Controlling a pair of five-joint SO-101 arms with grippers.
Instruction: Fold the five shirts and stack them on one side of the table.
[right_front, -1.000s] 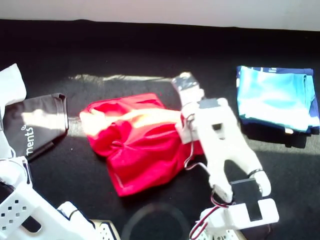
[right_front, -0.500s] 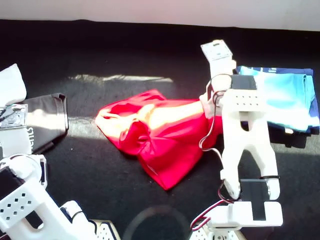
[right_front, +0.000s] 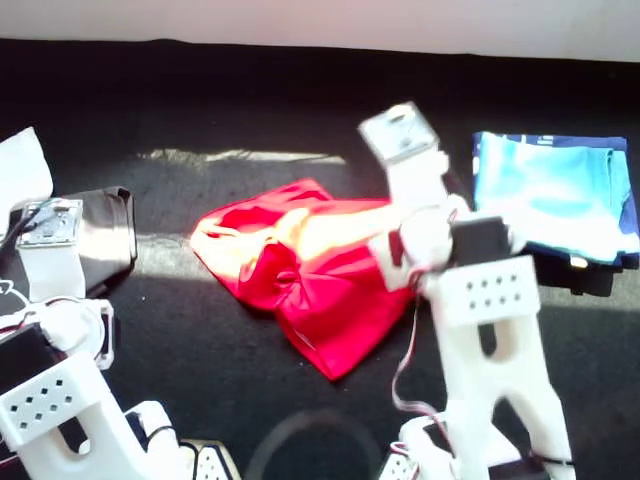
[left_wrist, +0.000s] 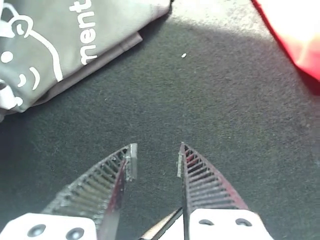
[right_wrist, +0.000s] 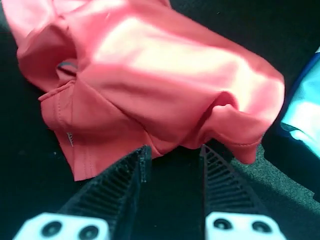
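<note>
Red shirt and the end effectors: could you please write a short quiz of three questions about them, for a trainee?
1. Multiple choice. The red shirt is:
A) crumpled on the black table
B) neatly folded flat
C) lifted in the air
2. True or false. The right end effector is shut on the red shirt.
3. Fill in the missing word. The folded shirts stacked on the right arm's side of the table are mostly ____ in colour.

Key: 1 A; 2 false, it is open and holds nothing; 3 blue.
</note>
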